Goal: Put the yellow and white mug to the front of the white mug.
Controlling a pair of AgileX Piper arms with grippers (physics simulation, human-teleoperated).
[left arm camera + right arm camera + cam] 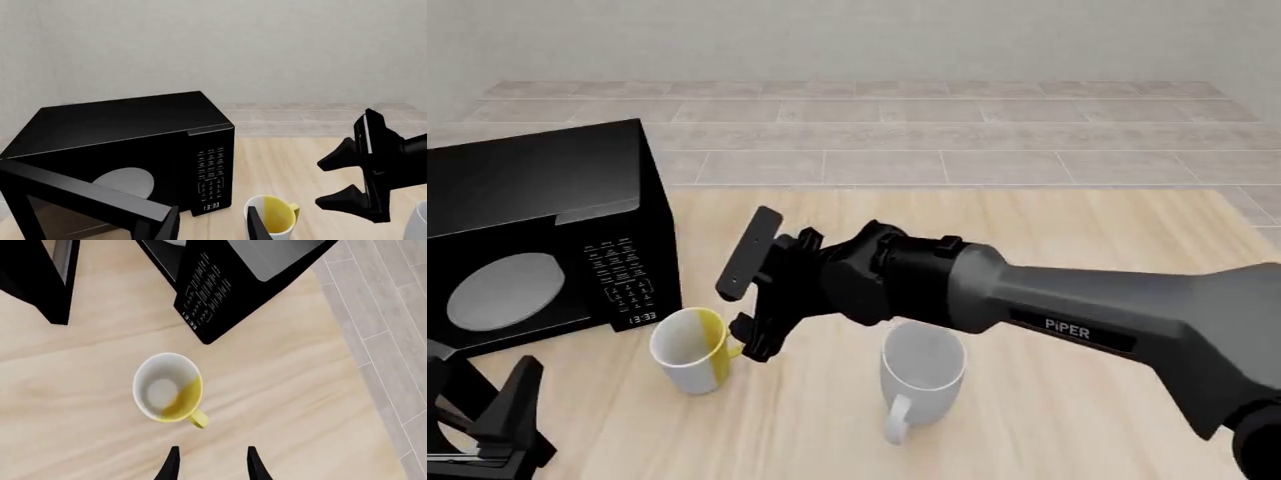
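The yellow and white mug stands upright on the wooden table just in front of the microwave's keypad, its yellow handle toward the right. It also shows in the left wrist view as the two-tone mug and from above in the right wrist view. The white mug stands to its right, handle toward the camera. My right gripper hovers open just beside the yellow handle, not touching it; its fingers straddle nothing. My left gripper sits open low at the near left, empty.
A black microwave stands at the left with its door swung open toward the left gripper. The right arm stretches across the table above the white mug. A tiled floor lies beyond the table's far edge.
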